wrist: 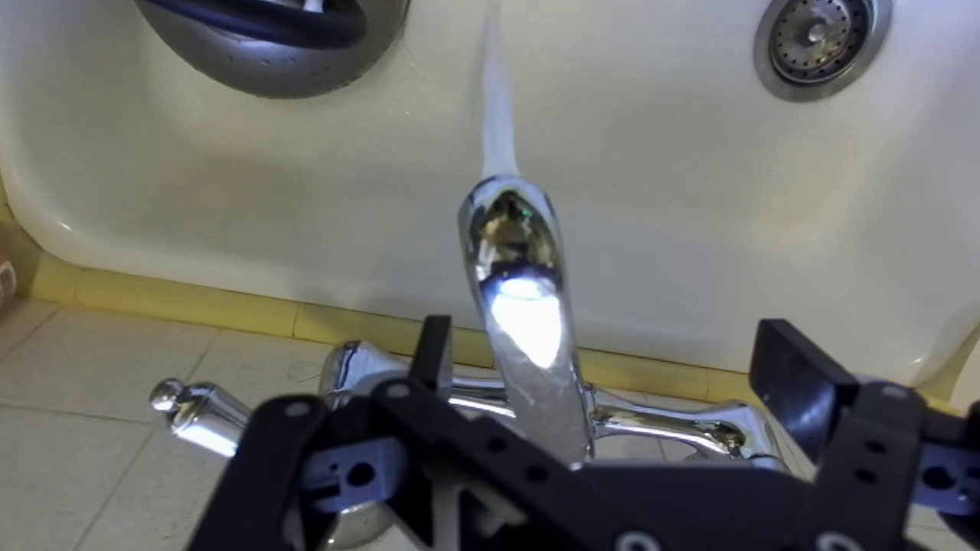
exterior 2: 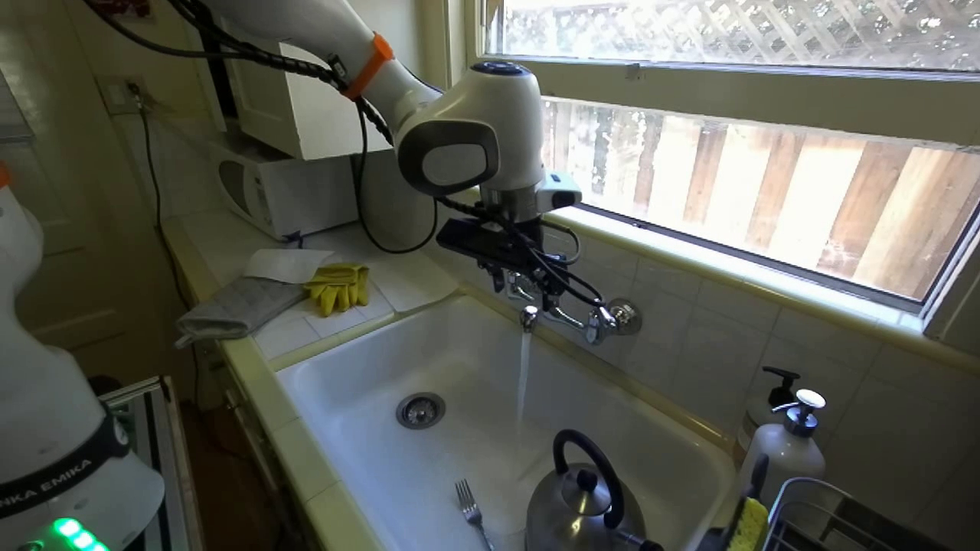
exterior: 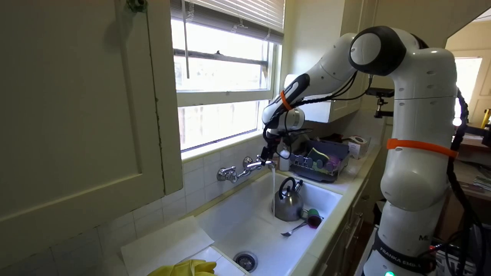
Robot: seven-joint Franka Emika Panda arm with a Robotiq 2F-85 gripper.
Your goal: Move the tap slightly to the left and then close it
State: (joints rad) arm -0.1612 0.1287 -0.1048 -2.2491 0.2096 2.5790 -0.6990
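The chrome tap (exterior: 228, 174) is mounted on the tiled wall above the sink, and a stream of water runs from its spout. It also shows in an exterior view (exterior 2: 528, 317) and in the wrist view (wrist: 524, 329). My gripper (wrist: 601, 356) is open, with one finger on each side of the spout. The spout is nearer the left finger in the wrist view, and a gap shows on both sides. In both exterior views the gripper (exterior: 267, 153) points down at the spout. A stubby handle (wrist: 207, 417) shows at lower left in the wrist view; the gripper partly hides the tap's base.
The white sink (exterior 2: 344, 367) holds a metal kettle (exterior 2: 582, 509), a fork (exterior 2: 471, 505) and a cup (exterior: 313, 218). A dish rack (exterior: 320, 161) and soap bottles (exterior 2: 785, 451) stand at one end. Yellow gloves (exterior 2: 337, 287) lie at the opposite end. The window sill (exterior 2: 735, 268) runs above the tap.
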